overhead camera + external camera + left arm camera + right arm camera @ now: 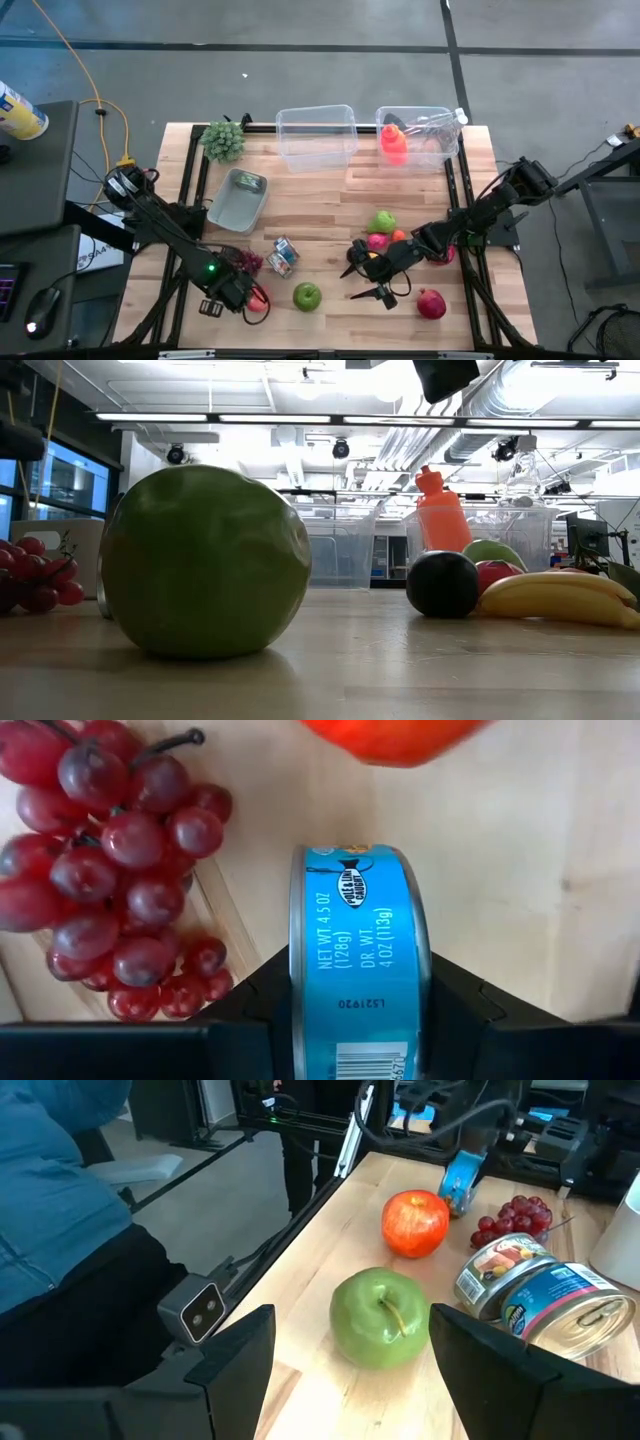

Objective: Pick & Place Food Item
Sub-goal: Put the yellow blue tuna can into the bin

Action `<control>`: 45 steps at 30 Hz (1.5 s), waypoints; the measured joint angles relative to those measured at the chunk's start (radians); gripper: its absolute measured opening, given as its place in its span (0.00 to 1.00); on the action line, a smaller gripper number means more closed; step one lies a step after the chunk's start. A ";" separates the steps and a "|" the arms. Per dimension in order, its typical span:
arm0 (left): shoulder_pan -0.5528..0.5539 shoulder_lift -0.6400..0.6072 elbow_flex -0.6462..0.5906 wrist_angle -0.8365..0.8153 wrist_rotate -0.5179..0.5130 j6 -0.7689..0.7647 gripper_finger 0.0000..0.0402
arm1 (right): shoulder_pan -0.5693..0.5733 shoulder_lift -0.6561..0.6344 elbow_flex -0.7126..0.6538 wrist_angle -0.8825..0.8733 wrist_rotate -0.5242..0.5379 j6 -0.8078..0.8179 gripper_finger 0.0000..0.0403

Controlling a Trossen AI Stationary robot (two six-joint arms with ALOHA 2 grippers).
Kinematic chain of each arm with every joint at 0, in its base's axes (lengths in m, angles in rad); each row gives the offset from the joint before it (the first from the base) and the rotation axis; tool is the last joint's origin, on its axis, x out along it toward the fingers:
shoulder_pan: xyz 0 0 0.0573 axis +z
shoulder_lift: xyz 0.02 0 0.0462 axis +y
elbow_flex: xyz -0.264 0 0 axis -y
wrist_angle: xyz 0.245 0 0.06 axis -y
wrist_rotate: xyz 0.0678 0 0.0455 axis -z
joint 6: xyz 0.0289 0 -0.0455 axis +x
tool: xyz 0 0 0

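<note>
Clearly the left pincer [355, 1020] clamps a round blue tin [358, 960] on edge (printed label outward), low over the pale wooden surface [520, 870] beside glossy red grapes [120, 860] and a red apple [415, 1222]. Nearby, the right pincer [350, 1355] gapes wide, a smooth green apple [380, 1318] just ahead between its fingers. Beyond stands a clear plastic bin [316, 135].

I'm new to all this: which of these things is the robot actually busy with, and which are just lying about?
In use, it seems:
blue tin, gripped by the left end effector

Lying about:
green apple, ahead of the open right end effector
red grapes
red apple
banana
orange bottle
grey tray
</note>
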 joint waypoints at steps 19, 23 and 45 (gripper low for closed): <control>0.207 -0.416 0.103 -0.219 -0.416 0.430 0.36 | 0.000 0.000 0.000 0.001 0.000 -0.012 0.63; 0.395 -0.455 0.102 -0.220 -0.418 0.571 0.36 | 0.000 0.000 0.000 0.001 0.000 -0.018 0.63; 1.019 -0.455 -0.089 -0.089 -0.117 0.892 0.36 | 0.000 0.000 0.000 -0.020 0.000 -0.019 0.63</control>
